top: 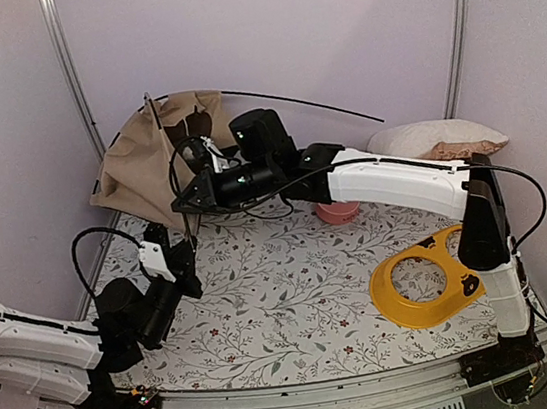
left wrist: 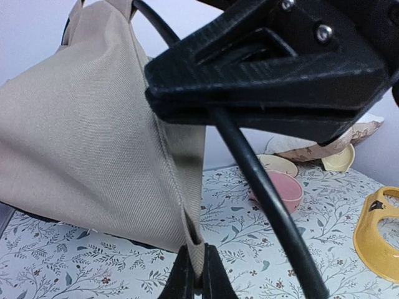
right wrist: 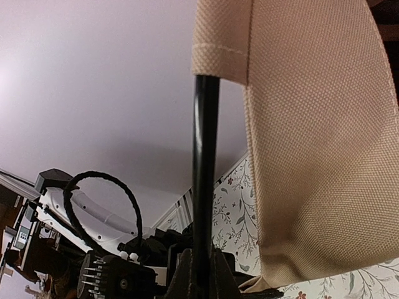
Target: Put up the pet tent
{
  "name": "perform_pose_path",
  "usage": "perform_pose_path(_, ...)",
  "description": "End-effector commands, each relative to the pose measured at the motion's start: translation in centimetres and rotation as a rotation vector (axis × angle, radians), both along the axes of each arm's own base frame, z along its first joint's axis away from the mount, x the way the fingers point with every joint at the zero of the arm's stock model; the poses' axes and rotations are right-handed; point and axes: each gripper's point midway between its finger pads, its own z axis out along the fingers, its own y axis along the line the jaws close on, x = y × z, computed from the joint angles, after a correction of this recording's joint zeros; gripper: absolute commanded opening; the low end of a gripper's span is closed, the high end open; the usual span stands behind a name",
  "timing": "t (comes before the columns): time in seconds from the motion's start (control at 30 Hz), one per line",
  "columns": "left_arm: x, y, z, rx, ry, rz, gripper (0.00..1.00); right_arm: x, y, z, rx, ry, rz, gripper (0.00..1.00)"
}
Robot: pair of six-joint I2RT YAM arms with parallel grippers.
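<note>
The pet tent [top: 142,166] is a slumped tan fabric heap at the back left of the table. My left gripper [top: 186,256] sits low in front of it, shut on the tan webbing strap [left wrist: 198,265] at the tent's near corner. Just above, my right gripper [top: 183,204] is shut on a thin black pole [right wrist: 201,187] that stands nearly upright. The pole's top end enters a hemmed sleeve of the tent fabric [right wrist: 312,156]. In the left wrist view the right gripper [left wrist: 268,68] fills the top, clamped on that pole [left wrist: 262,187]. Another black pole [top: 321,105] arcs rightward from the tent top.
A pink bowl [top: 338,212] sits behind the right arm, with a cream bowl [left wrist: 277,165] and a yellow one [left wrist: 340,159] near it. A beige pillow [top: 436,138] lies at the back right. A yellow ring-shaped piece [top: 425,280] lies front right on the floral cloth.
</note>
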Motion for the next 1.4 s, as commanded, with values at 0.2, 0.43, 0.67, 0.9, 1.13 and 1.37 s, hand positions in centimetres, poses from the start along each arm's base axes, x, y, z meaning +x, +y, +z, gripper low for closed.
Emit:
perform_pose_path(0.2, -4.4, -3.9, -6.6, 0.179, 0.145, -0.205, 0.00, 6.9, -1.7, 6.1, 0.223, -0.134, -0.230, 0.00)
perform_pose_path(0.43, -6.1, -4.5, -6.6, 0.162, 0.156, -0.238, 0.00, 7.9, -1.9, 5.3, 0.208, -0.157, -0.279, 0.00)
perform_pose_path(0.67, -7.5, -4.5, -6.4, 0.138, 0.172, -0.251, 0.00, 8.4, -2.0, 4.2, 0.191, -0.169, -0.306, 0.00)
perform_pose_path(0.9, -8.3, -4.1, -5.6, 0.122, 0.170, -0.256, 0.00, 8.8, -2.1, 3.4, 0.181, -0.177, -0.328, 0.00)
perform_pose_path(1.13, -8.6, -4.5, -6.0, 0.138, 0.186, -0.279, 0.00, 8.6, -2.0, 3.4, 0.189, -0.167, -0.319, 0.00)
perform_pose_path(1.37, -8.7, -5.1, -6.1, 0.137, 0.189, -0.294, 0.00, 8.1, -1.6, 3.3, 0.190, -0.162, -0.309, 0.00)
